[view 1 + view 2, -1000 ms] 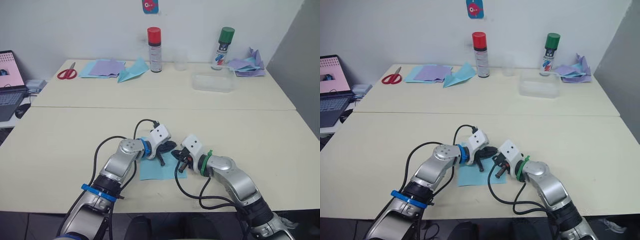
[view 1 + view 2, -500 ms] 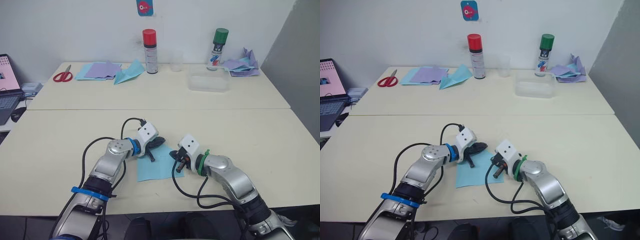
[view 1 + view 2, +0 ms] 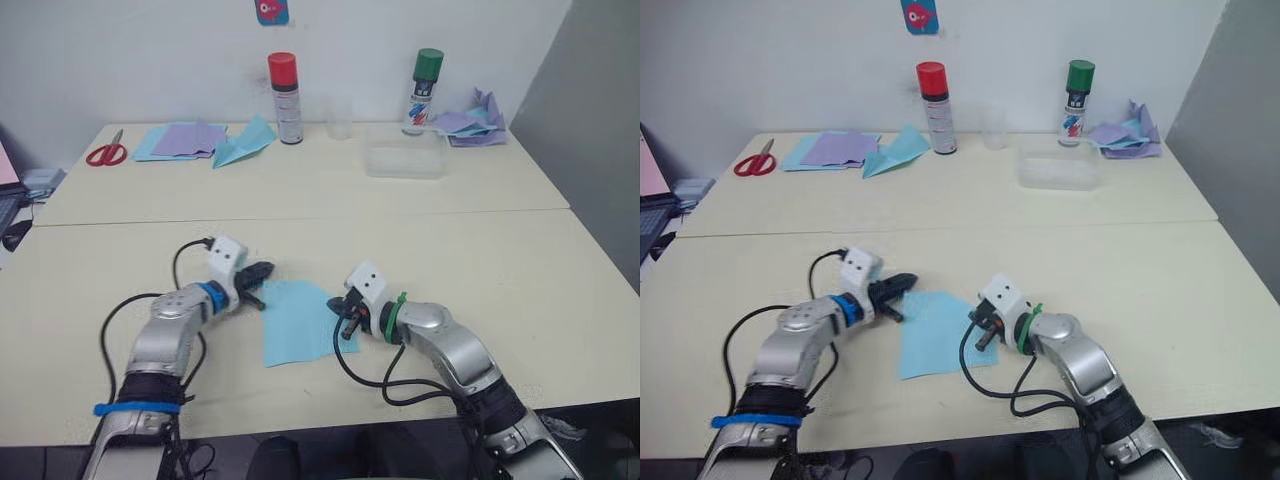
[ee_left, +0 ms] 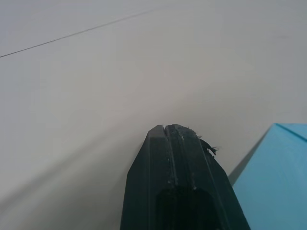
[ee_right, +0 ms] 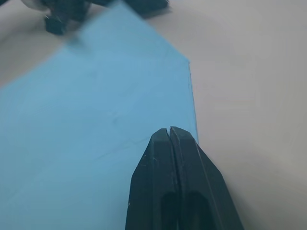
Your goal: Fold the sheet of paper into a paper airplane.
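Sky-blue sheet of paper [image 3: 300, 322] flat on near table [image 3: 560, 300], more of it uncovered than a second ago. Left gripper [image 3: 262, 270] drawn back off the sheet to its left far corner, fingers pressed shut, empty, over bare tabletop. Right gripper [image 3: 340, 305] at the sheet's right edge, fingers shut with nothing between them, tips over the paper. Faint crease line visible in right wrist view.

Far table: red scissors [image 3: 100, 153], lilac sheets [image 3: 185, 138], teal paper dart [image 3: 242, 145], red-capped can [image 3: 284, 85], green-capped can [image 3: 423, 78], clear tray [image 3: 405, 162], crumpled papers [image 3: 470, 115]. All well apart from the sheet.
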